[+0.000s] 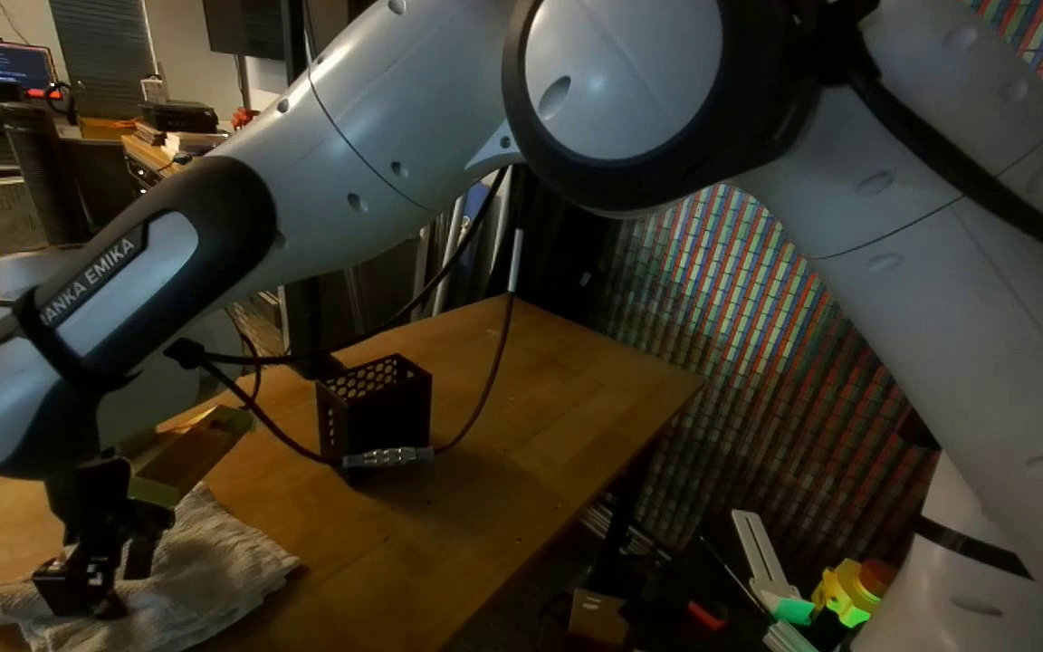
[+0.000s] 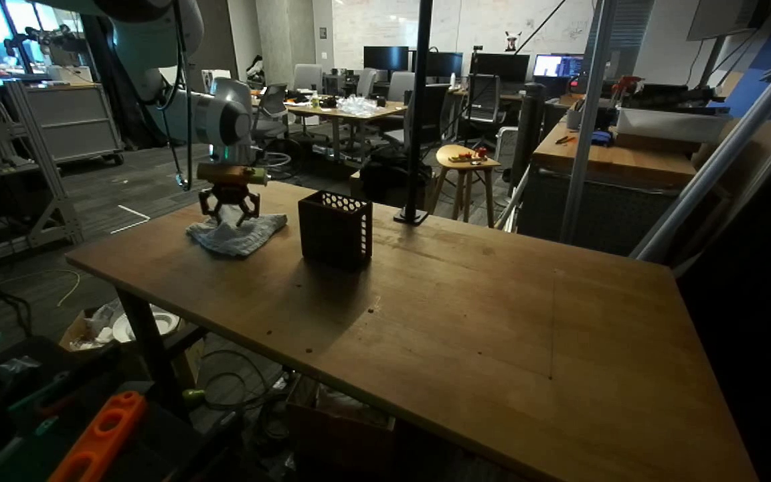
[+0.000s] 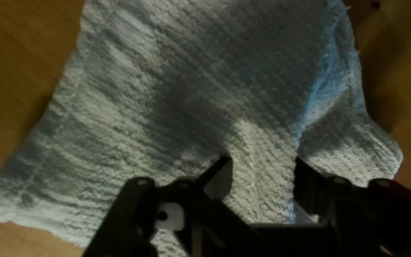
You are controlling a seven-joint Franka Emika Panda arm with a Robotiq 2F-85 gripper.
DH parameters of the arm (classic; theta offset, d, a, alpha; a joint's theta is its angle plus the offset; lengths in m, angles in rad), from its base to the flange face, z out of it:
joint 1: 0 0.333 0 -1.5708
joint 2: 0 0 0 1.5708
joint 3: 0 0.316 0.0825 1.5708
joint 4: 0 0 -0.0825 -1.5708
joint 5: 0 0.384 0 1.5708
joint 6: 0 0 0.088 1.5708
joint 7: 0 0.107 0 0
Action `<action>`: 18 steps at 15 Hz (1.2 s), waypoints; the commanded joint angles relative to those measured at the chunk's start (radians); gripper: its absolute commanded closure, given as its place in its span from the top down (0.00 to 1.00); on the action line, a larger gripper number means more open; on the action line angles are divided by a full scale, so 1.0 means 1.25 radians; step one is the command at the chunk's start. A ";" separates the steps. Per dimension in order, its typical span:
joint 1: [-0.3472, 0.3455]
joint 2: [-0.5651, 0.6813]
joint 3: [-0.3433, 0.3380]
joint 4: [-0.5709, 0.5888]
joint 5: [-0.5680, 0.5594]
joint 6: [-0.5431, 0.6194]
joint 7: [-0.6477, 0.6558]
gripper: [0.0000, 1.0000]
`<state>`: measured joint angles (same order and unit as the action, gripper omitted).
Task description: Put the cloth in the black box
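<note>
Reading along the arm [image 1: 377, 136]: we make out "ANKA EMIKA" in pale capitals on a dark strip [image 1: 89, 281]; the start of the first word we cannot see in full.
Screen [image 1: 10, 63]: lit and carrying rows of text, all too small for us to read.
Whiteboard [image 2: 479, 30]: faint marks on it, which we cannot make out.
Gripper [image 3: 261, 176]: pointing down at the cloth [image 3: 127, 117], its fingers [image 3: 220, 182] apart, with a raised fold of fabric between them; whether the pads press on that fold we cannot tell.
Cloth: pale, rumpled, spread on the wooden table [image 2: 492, 321] under the gripper, outside the black box [image 2: 332, 231]; in the wrist view we see a crease tinged blue.
Black box: upright on the table in both exterior views, near the cloth but not touching it; we see honeycomb holes in some of its walls.
Cable [image 1: 390, 457]: hanging from the arm, its silver connector showing in front of the black box in an exterior view.
</note>
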<state>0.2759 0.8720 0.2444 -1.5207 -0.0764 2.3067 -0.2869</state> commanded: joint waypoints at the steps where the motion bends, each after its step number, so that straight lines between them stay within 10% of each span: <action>1: 0.010 -0.081 -0.010 -0.071 -0.007 -0.008 0.054 0.12; 3: 0.011 -0.113 -0.013 -0.101 -0.004 -0.002 0.081 0.00; 18: 0.009 -0.355 -0.116 -0.248 -0.092 -0.032 0.272 0.02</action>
<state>0.2778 0.5340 0.1520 -1.7738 -0.1260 2.2967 -0.0117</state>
